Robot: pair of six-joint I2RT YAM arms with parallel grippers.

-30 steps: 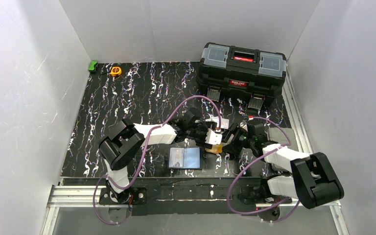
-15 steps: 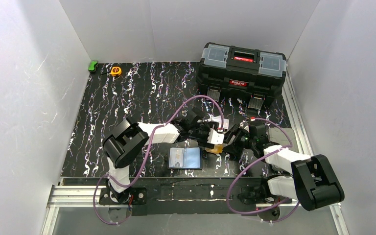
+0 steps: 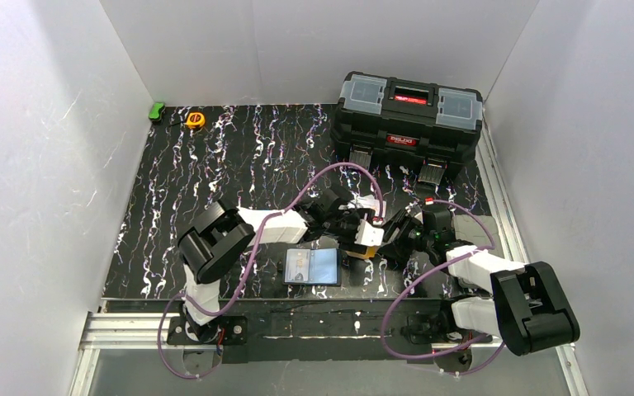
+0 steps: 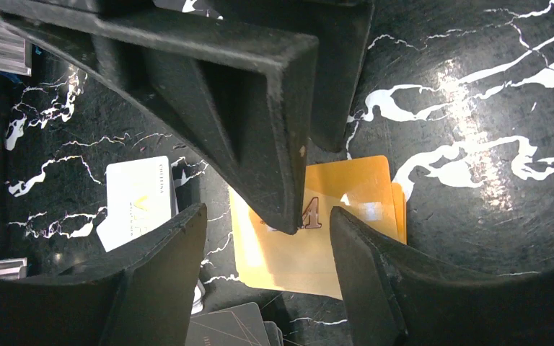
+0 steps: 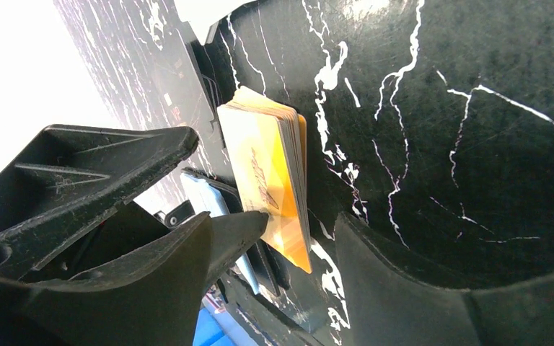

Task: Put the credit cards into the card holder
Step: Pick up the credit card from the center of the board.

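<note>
A stack of orange-yellow credit cards (image 3: pixel 361 252) lies on the black marbled table between the two grippers. The card holder (image 3: pixel 312 266) lies open just left of it, bluish sleeves up. My left gripper (image 3: pixel 366 238) is open, its fingers astride the orange stack (image 4: pixel 332 245) in the left wrist view (image 4: pixel 267 213). My right gripper (image 3: pixel 390 235) is open beside the stack (image 5: pixel 274 173), shown in the right wrist view (image 5: pixel 273 216). One right finger tip rests on the top orange card. A white printed card (image 4: pixel 138 198) and a dark card (image 4: pixel 223 326) lie close by.
A large black toolbox (image 3: pixel 409 107) stands at the back right. An orange tape measure (image 3: pixel 195 120) and a green object (image 3: pixel 158 111) sit at the back left corner. White walls enclose the table; purple cables loop over both arms.
My left arm has shifted a little to the right, bringing its gripper closer over the orange stack. The right gripper has edged slightly right. The cards and holder have not moved.
</note>
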